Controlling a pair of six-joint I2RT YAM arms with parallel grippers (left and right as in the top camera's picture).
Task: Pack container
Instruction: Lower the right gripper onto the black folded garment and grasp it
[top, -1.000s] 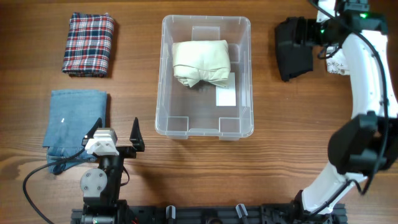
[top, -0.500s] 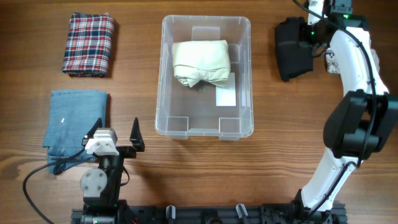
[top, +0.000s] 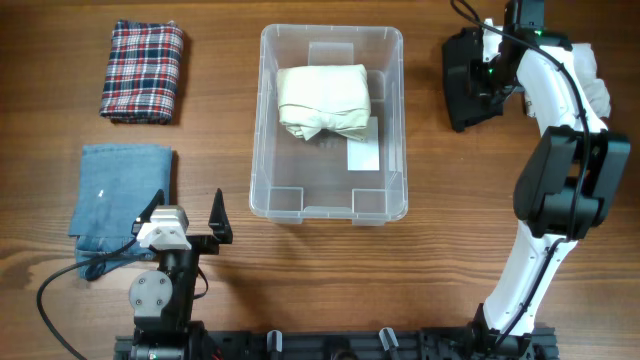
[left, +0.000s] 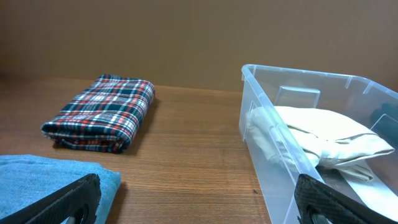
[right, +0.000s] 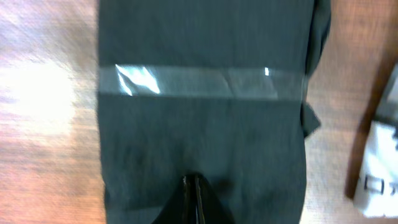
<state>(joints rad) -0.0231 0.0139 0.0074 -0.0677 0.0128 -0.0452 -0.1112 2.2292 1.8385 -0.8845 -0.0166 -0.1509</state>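
Seen overhead: container (top: 328, 188) at upper centre, cream bundle (top: 322, 100) inside; left gripper (top: 188, 205) spread wide. Seen by right wrist only: right gripper (right: 195, 186) closed tight against black cloth (right: 205, 43), clear tape strip (right: 205, 83) across.

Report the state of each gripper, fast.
Left gripper: open, holding nothing.
Right gripper: shut on the folded black cloth.
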